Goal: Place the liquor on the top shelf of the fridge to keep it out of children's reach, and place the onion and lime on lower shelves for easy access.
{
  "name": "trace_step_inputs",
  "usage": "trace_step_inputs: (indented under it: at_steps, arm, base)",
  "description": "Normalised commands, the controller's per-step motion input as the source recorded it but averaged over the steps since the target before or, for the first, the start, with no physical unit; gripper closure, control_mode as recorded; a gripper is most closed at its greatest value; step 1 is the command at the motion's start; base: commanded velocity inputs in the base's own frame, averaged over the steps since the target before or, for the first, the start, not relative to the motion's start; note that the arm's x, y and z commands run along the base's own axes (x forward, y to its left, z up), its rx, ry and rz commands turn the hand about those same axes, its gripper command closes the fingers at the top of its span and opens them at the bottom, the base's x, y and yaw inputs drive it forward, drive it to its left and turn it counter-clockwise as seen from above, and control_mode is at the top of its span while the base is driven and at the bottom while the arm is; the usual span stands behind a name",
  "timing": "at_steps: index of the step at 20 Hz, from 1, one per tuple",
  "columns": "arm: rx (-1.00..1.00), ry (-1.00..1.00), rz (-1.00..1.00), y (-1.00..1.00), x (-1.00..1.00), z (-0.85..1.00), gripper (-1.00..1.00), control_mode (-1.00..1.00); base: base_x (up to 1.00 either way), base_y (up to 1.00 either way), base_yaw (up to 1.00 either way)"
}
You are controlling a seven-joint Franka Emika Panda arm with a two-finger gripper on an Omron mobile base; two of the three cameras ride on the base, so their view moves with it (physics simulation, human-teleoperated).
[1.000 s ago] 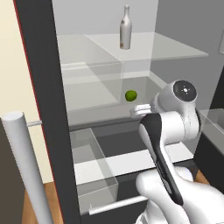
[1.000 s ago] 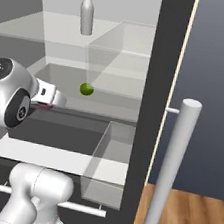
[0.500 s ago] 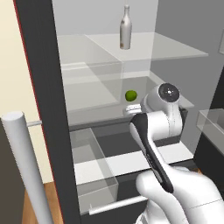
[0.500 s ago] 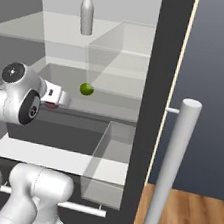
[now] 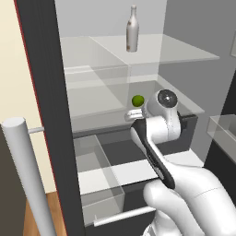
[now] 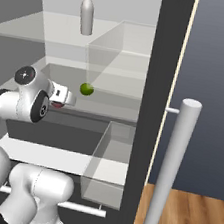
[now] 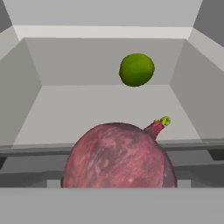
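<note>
Onion (image 7: 119,156) is the thing to watch right now: it fills the bottom centre of the hand view, sitting right up against the camera, so I'd say the gripper (image 6: 61,100) is wrapped around it with the jaws spread wide to fit, though the fingertips themselves are hidden behind it. In the right base view you can just see a pinkish bit of it poking out under the white hand, left of centre, hovering at the front lip of the lower shelf (image 5: 97,99). The lime (image 7: 136,69) already sits further back on that same shelf, upper middle of the hand view, and the liquor (image 5: 132,29) stands upright on the top shelf (image 5: 184,50) near the top of both base views. What could go wrong, as I see it: the onion is round and so is the lime, so if it gets let go while still above the shelf edge or with any tilt, it could roll forward and drop out of the fridge (image 5: 44,92) toward the drawers below. Push it too deep instead and it bumps the lime, which may roll off somewhere awkward. The stubby stem at the right of the onion could also make it wobble when released. Head count: one onion, one lime, one liquor bottle, one gripper.
</note>
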Motion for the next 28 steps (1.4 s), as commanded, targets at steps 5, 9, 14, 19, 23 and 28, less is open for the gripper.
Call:
trace_step_inputs:
  at_steps: [5,9,14,19,23,28]
  arm:
    - [0.0,0.0,0.0,0.02,0.47,-0.18,1.0,-1.0]
    - [0.0,0.0,0.0,0.01,0.45,-0.17,1.0,-1.0]
    - [0.0,0.0,0.0,0.03,0.47,-0.16,1.0,-1.0]
    - [0.0,0.0,0.0,0.03,0.48,-0.16,1.0,-1.0]
    - [0.0,0.0,0.0,0.02,0.49,-0.21,1.0,-1.0]
    - [0.0,0.0,0.0,0.0,0.48,-0.25,1.0,-1.0]
  base:
    - [0.0,0.0,0.0]
    - [0.0,0.0,0.0]
    - [0.0,0.0,0.0]
    - [0.0,0.0,0.0]
    - [0.0,0.0,0.0]
    - [0.0,0.0,0.0]
